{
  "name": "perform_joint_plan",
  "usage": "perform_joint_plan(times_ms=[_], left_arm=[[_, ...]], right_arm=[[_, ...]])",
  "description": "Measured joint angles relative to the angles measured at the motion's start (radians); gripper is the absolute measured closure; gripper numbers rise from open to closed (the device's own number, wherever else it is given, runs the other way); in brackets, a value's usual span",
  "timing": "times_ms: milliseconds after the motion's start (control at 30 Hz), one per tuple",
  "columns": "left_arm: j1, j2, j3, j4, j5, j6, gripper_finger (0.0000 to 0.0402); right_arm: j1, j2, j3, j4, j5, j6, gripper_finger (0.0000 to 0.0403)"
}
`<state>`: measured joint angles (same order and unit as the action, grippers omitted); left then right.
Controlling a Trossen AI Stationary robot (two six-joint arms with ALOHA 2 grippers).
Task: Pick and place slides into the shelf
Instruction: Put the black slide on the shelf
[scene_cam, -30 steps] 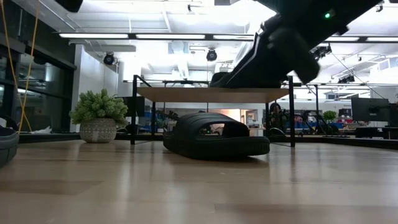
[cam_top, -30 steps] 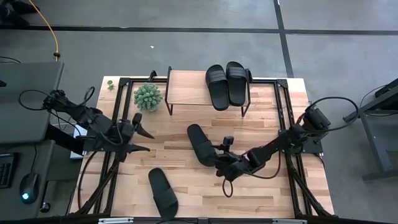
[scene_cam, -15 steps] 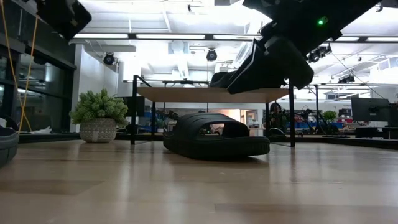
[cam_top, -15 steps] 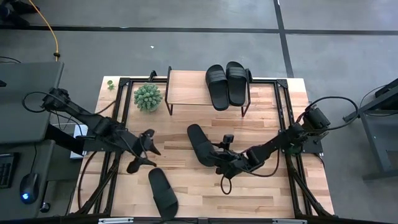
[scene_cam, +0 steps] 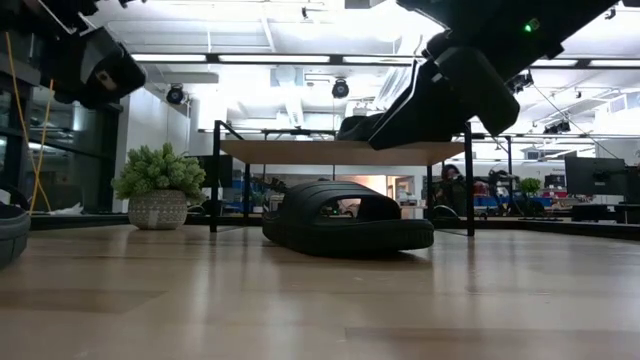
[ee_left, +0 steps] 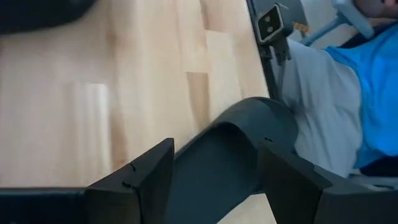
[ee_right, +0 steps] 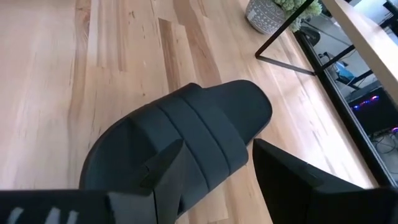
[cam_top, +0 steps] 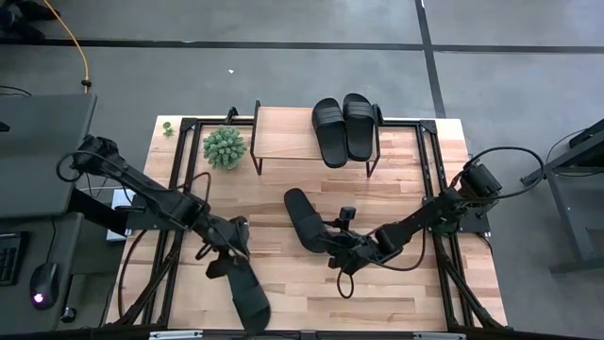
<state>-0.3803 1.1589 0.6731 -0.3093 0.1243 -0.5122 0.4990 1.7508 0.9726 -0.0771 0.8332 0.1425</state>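
Note:
Two black slides [cam_top: 343, 128] lie side by side on the right end of the shelf top [cam_top: 288, 137]. A third slide [cam_top: 302, 222] rests sole-down at mid-table, also in the low view [scene_cam: 345, 215]. My right gripper [cam_top: 326, 241] hovers open above its near-right side; in the right wrist view [ee_right: 217, 180] one finger is over the ribbed strap [ee_right: 186, 134] and the other is over bare wood. The fourth slide [cam_top: 250, 295] lies near the near-left edge. My left gripper [cam_top: 229, 260] is open, with a finger on either side of that slide's far end [ee_left: 217, 155].
A potted plant [cam_top: 224, 148] stands left of the shelf. The shelf's thin black legs [scene_cam: 214, 180] rise behind the middle slide. The left half of the shelf top is bare wood. A person in blue [ee_left: 373, 81] shows beyond the near table edge.
My left arm has swung from the table's left-middle toward the near edge and rightward. It has come down over the far end of the near-left slide and has stayed open. The slides have not moved. My right gripper has held almost still over the middle slide.

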Motion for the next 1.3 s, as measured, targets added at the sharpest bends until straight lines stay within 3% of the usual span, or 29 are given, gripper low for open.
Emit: perform_joint_plan(times_ms=[367,900,1300], left_arm=[[-0.055,0.129,0.0,0.103,0.081,-0.047,0.019],[-0.191,0.157,0.0,0.162,-0.086,-0.185,0.019],[-0.203,0.308,0.0,0.277,-0.04,-0.262,0.019]], right_arm=[[0.001,0.0,0.0,-0.002,-0.014,0.016,0.0224],[0.001,0.0,0.0,0.061,-0.057,0.015,0.0224],[0.01,0.0,0.0,0.148,-0.119,0.016,0.0224]])
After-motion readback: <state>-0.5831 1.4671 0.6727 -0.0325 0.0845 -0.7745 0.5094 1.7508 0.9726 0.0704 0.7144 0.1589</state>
